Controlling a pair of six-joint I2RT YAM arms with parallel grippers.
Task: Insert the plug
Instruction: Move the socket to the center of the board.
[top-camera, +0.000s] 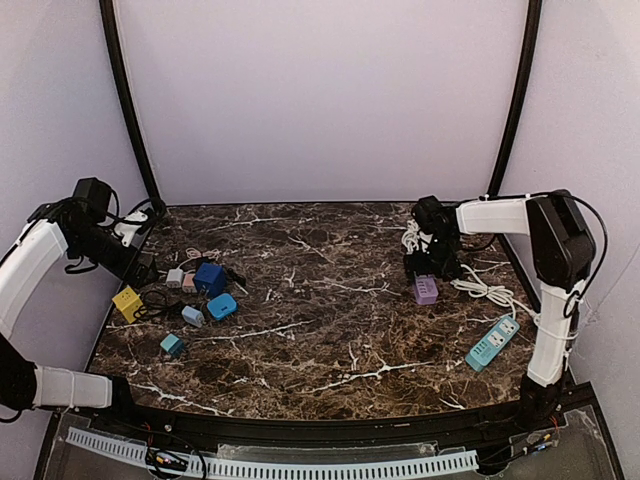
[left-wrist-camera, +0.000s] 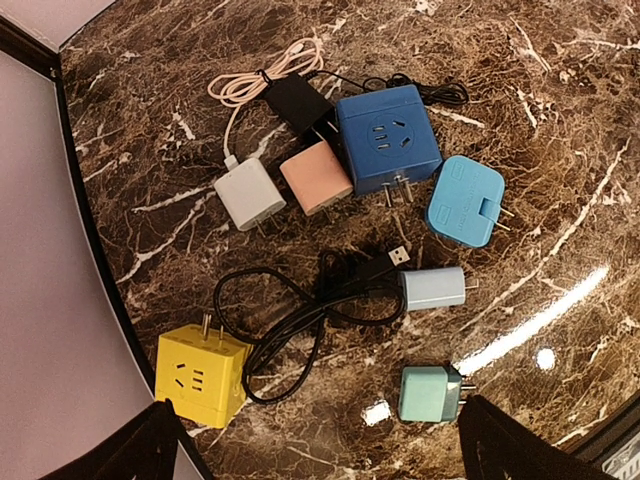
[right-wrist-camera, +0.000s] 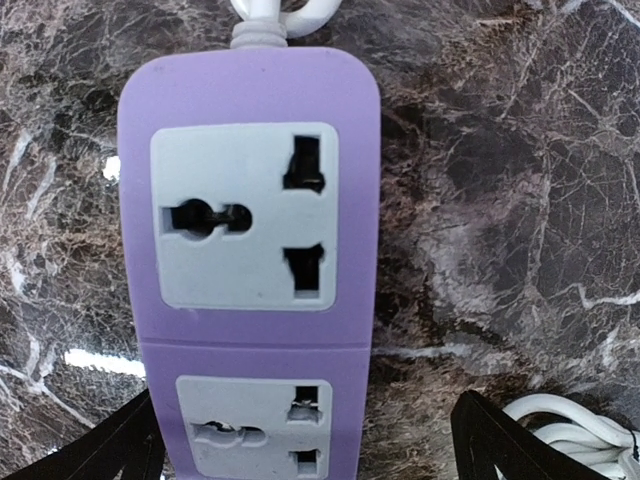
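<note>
Purple power strip (right-wrist-camera: 248, 345) lies flat, sockets up; plugs (left-wrist-camera: 388, 140) clustered left.

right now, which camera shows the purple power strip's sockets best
The right wrist view: the purple power strip is close up from directly above, with both visible sockets empty. The top external view shows it only as a small purple block, sockets unreadable. The left wrist view does not show it.

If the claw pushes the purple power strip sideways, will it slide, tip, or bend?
It would probably slide, not tip: the purple power strip lies flat on the glossy marble table. Its white cord, attached at one end, may drag and turn it. The body looks rigid, so bending seems unlikely.
</note>
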